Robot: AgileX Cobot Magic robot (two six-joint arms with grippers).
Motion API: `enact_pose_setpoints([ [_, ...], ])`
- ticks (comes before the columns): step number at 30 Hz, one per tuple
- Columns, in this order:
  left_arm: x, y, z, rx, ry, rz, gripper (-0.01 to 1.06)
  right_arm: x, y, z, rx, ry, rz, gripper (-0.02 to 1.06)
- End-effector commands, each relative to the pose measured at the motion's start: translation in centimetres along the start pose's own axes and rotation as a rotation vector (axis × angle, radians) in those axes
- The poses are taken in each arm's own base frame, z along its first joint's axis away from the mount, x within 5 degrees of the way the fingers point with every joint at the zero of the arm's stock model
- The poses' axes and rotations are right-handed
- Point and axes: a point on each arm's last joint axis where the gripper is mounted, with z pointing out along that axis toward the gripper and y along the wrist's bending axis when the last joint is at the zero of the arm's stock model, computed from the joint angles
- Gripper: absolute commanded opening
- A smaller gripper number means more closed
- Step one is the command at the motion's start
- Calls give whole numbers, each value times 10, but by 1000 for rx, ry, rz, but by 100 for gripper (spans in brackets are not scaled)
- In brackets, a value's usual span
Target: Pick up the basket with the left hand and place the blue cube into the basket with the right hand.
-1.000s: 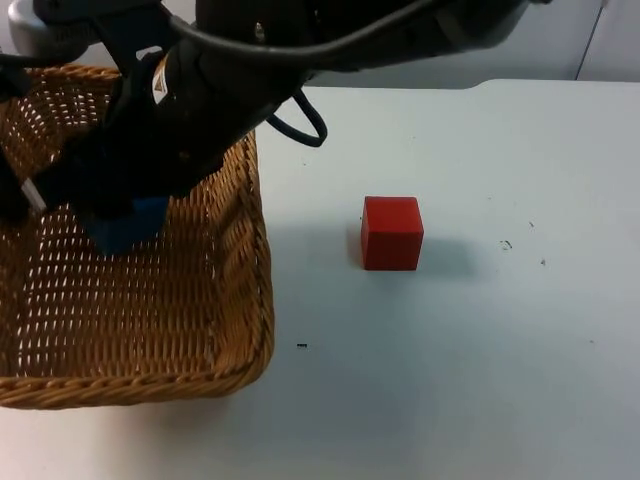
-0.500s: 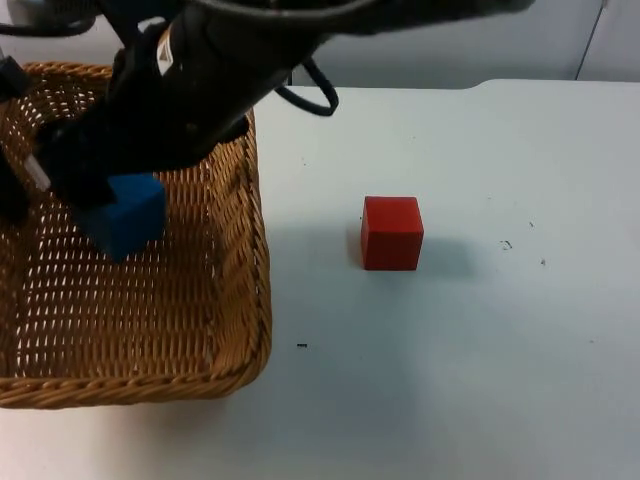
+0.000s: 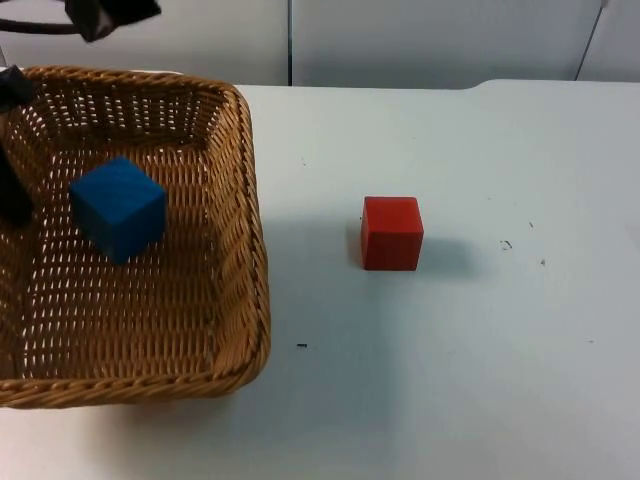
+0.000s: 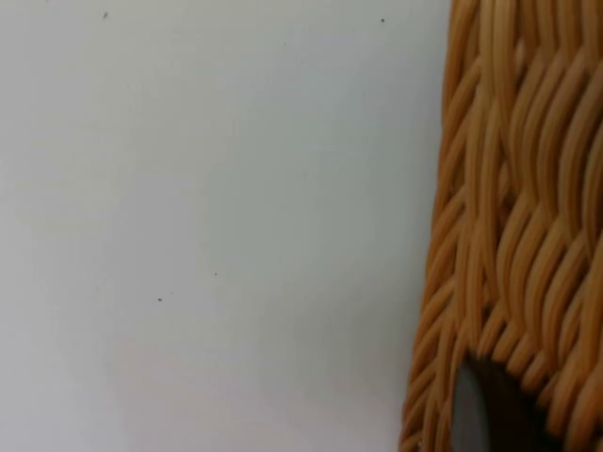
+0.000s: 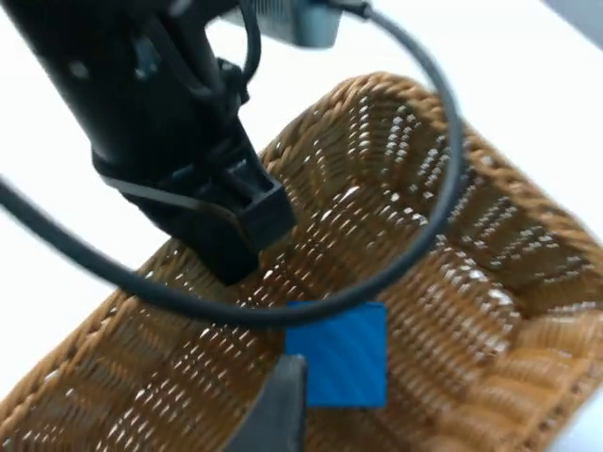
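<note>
**A:** What lies around you on the table (image 3: pixel 480 380)?

**B:** A red cube (image 3: pixel 391 232) sits on the white top, well apart from the basket (image 3: pixel 245 250) and to its right in the top view. It touches nothing. A few dark specks mark the surface near it. The grey partition wall (image 3: pixel 420 40) closes off the far edge.

**A:** And the blue cube?

**B:** The blue cube (image 3: pixel 118 208) is inside the basket, on the woven floor, tilted so one corner points toward the near rim. My right wrist camera sees it (image 5: pixel 344 353) among the wicker walls (image 5: pixel 490 245), with my left arm's black gripper (image 5: pixel 236 226) at the basket's rim beyond it.

**A:** So your left gripper has the basket?

**B:** It is clamped on the basket's left rim: my left wrist view has the woven rim (image 4: pixel 509 235) right against one dark fingertip (image 4: pixel 476 410), with bare table beside it. In the top view that gripper (image 3: pixel 12 150) sits at the picture's left edge, on the rim.

**A:** And your right gripper?

**B:** It holds nothing. One fingertip (image 5: pixel 278 410) stands clear above the blue cube, not touching it. I cannot tell how wide the jaws stand.
</note>
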Motion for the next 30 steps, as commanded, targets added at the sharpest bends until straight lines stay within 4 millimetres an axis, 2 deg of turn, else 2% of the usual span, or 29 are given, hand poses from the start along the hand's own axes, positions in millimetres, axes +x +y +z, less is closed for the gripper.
enact_pose_setpoints([
  [1,-6,2,6,24,-16,-8,0,-6,-1,-25,6,-6,-20,88],
  [2,-6,2,6,24,-16,-8,0,-6,-1,-25,6,-6,-20,88],
  [6,-20,3,9,38,-2,0,0,2,1,-46,-23,-10,-19,88],
  [8,-24,3,10,45,5,5,0,7,2,-49,-27,-9,-19,88],
  [11,-35,5,11,49,1,15,0,27,3,-61,-33,-19,-6,88],
  [17,-42,11,22,50,18,4,0,51,4,-80,-36,-33,27,88],
  [20,-43,20,38,52,45,-10,0,68,4,-103,-36,-61,56,88],
  [25,-43,27,51,49,63,0,0,81,3,-131,-44,-105,75,88],
  [26,-43,27,51,49,63,0,0,81,3,-131,-44,-105,75,88],
  [29,-45,30,54,35,42,13,0,88,2,-153,-43,-150,79,88],
  [30,-45,30,54,35,42,13,0,88,2,-153,-43,-150,79,88],
])
